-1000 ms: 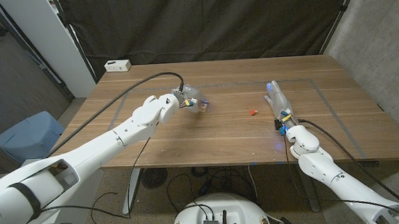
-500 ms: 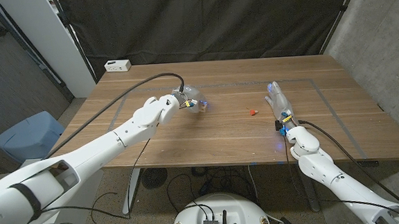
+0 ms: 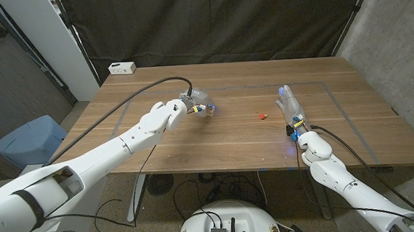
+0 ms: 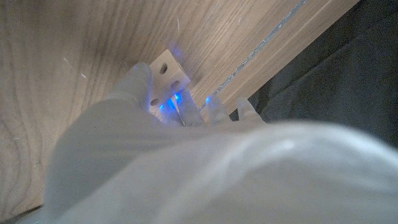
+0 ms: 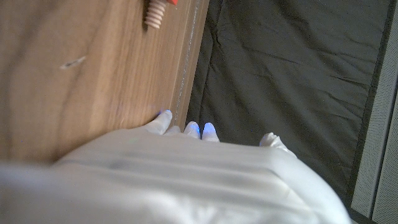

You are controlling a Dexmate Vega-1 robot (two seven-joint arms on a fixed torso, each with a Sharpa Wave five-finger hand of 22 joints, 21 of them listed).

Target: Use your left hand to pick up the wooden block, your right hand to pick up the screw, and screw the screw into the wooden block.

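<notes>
1. Left arm reaches in from the near left corner across the brown wooden worktop (image 3: 216,140); its white left hand (image 3: 196,104) sits left of centre, fingers pointing right and toward the near edge.
2. Left hand at the small pale wooden block with drilled holes (image 4: 169,70); the left wrist view shows fingertips (image 4: 138,76) against the block's side, blue glow between them; whether the block is truly gripped or only touched, cannot tell; block lies on the worktop surface in that view, near a pale line marked on the wood.
3. In the head view the block (image 3: 209,108) shows as a small pale piece just beyond the left hand's fingers, left of centre on the worktop.
4. Right arm comes in from the near right corner; white right hand (image 3: 290,104) hovers on its edge above the right side of the worktop, fingers extended toward the far edge, apart and holding nothing.
5. Small screw with red head and pale threaded shank (image 5: 155,12) lies on the worktop; in the head view the screw (image 3: 262,115) is a red speck just left of the right hand, not touched by it, well apart from the block.
6. White power strip (image 3: 123,67) at the far left corner of the worktop.
</notes>
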